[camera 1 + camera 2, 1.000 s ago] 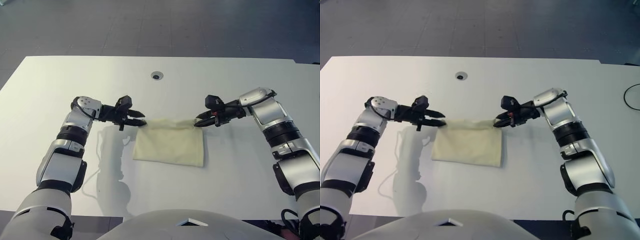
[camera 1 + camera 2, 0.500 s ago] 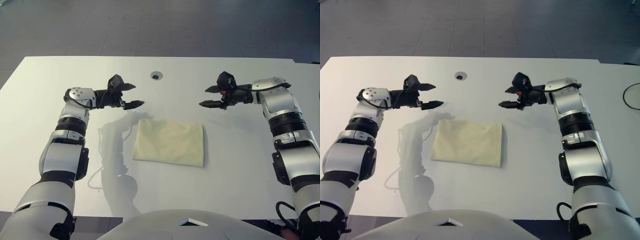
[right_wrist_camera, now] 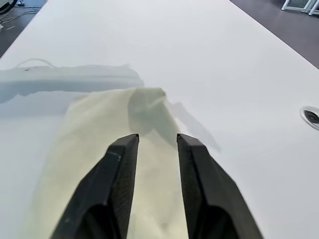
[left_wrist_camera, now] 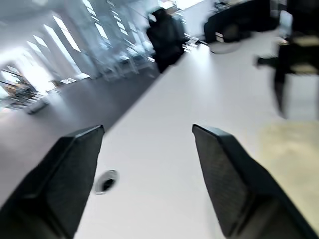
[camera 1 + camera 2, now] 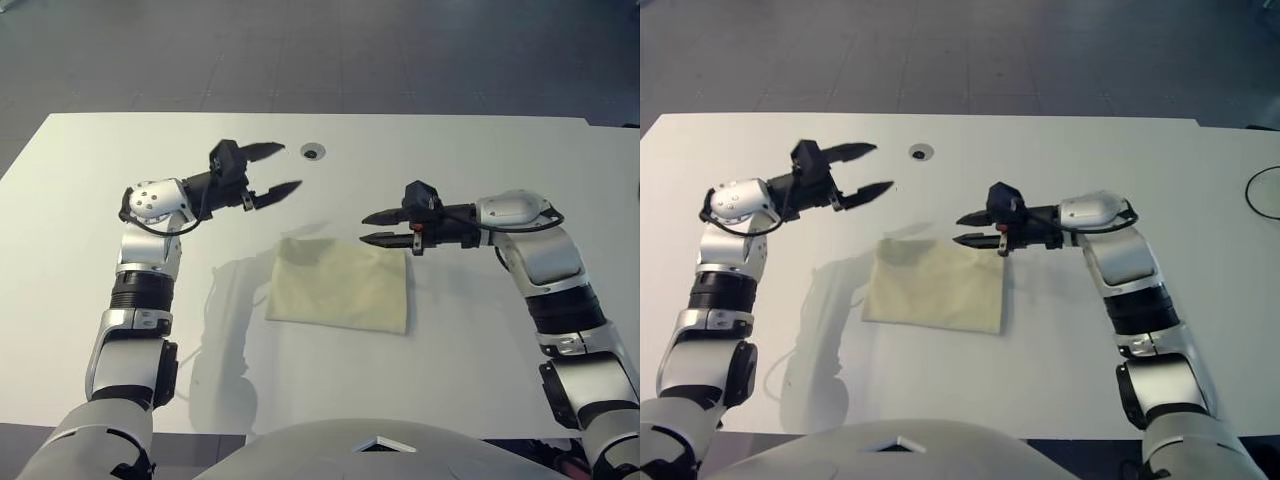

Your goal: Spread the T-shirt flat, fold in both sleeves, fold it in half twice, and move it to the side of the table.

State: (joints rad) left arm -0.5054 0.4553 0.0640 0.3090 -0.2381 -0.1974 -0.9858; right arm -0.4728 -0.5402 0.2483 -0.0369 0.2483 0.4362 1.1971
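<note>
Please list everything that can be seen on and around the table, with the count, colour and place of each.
T-shirt: one, pale yellow, folded, lying at the table's middle.
Table: one, white.
Round hole: one, dark, in the table's far part.
Cable: one, black, at the table's right edge.
Left gripper: one, black fingers open, raised beyond the T-shirt's far left corner.
Right gripper: one, black fingers open, over the T-shirt's far right corner.

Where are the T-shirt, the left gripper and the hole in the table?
T-shirt (image 5: 340, 285): left eye view, middle of the folded cloth.
left gripper (image 5: 291, 165): left eye view, midway between its open fingertips.
hole (image 5: 314, 151): left eye view, its dark centre.
</note>
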